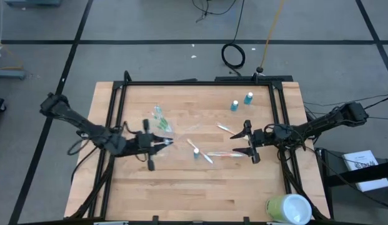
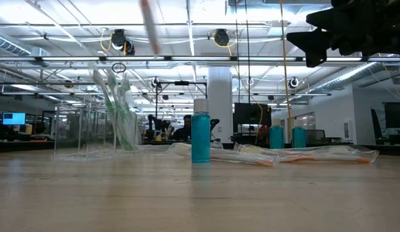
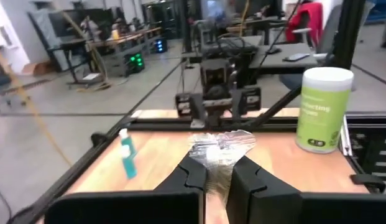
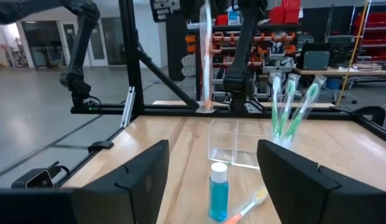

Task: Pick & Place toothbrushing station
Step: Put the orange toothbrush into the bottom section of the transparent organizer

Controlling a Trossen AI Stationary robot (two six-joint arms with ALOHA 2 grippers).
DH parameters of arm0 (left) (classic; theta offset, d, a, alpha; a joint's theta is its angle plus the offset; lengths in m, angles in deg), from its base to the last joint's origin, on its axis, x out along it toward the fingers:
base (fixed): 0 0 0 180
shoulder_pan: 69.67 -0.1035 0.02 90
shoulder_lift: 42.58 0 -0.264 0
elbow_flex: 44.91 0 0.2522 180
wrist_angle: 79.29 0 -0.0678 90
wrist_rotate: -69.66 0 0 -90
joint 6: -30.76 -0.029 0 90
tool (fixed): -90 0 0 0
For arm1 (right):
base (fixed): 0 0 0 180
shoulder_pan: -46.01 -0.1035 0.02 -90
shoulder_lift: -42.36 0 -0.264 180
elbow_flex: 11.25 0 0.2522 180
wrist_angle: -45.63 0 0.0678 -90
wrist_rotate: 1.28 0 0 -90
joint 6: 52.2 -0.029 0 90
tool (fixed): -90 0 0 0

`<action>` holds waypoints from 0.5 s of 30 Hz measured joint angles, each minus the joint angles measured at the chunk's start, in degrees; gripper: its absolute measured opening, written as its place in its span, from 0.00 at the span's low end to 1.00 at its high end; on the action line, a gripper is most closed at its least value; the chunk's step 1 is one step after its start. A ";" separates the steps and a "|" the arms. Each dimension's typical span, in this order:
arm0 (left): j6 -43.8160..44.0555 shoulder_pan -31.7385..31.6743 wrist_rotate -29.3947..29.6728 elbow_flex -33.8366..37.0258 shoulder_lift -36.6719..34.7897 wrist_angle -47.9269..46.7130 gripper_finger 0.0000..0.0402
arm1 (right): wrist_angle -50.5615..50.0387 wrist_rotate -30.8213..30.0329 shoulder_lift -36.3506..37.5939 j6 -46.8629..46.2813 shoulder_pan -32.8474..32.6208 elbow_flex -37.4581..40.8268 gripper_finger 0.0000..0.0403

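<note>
My left gripper (image 1: pixel 161 144) hovers over the table's left half, shut on a wrapped toothbrush (image 4: pixel 205 62). My right gripper (image 1: pixel 247 140) stands open above the right half, its fingers either side of the view toward a blue white-capped tube (image 4: pixel 218 190). That tube stands upright mid-table (image 1: pixel 195 152). Two more tubes (image 1: pixel 234 105) (image 1: pixel 248 98) stand at the far right. A clear cup (image 4: pixel 233 143) rests on its base left of centre, beside upright green-and-white toothbrushes (image 4: pixel 286 112). Other wrapped toothbrushes (image 1: pixel 222 154) (image 1: pixel 225 129) lie flat near the right gripper. My left gripper pinches the crinkled clear wrapper (image 3: pixel 220 146) of the toothbrush between its two fingers (image 3: pixel 193 180). The fingers lie level, pointing toward the table's right. The toothbrush hangs below the gripper, its lower part (image 2: pixel 150 26) well above the table, lifted clear.
A large pale green-and-white cup (image 1: pixel 287 208) stands at the table's near right corner. A black frame rail (image 1: pixel 200 82) runs round the tabletop. Bare wood (image 1: pixel 200 194) spreads along the near side.
</note>
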 joint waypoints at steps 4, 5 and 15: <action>4.95 3.61 6.15 5.05 -4.59 -0.76 0.07 | -0.02 -0.02 -0.04 0.01 0.00 0.01 0.58; 6.11 4.45 8.35 6.38 -5.45 -0.84 0.08 | -0.02 -0.02 -0.04 -0.01 0.01 0.01 0.58; 16.73 11.33 22.11 16.21 -12.84 -2.56 0.05 | -0.11 -0.02 -0.07 -0.69 0.00 0.01 0.58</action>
